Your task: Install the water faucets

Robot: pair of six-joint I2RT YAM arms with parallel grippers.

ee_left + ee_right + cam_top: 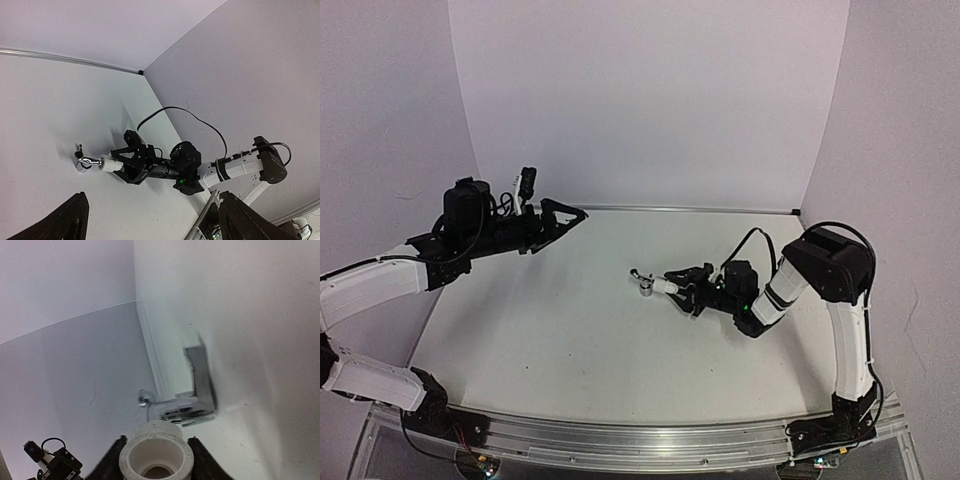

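The small silver faucet (642,282) lies low over the middle of the table (550,330), seated in the end of a white pipe fitting (665,286). The right gripper (673,288) has its fingers about half open and opening around that fitting, one on each side. Faucet and fitting make one line running straight out from those fingers toward the left, so the tap sits just beyond the fingertips. The left gripper (575,216) hangs wide and empty, raised well apart at the far left, pointing toward the faucet. The right arm is much the nearer.
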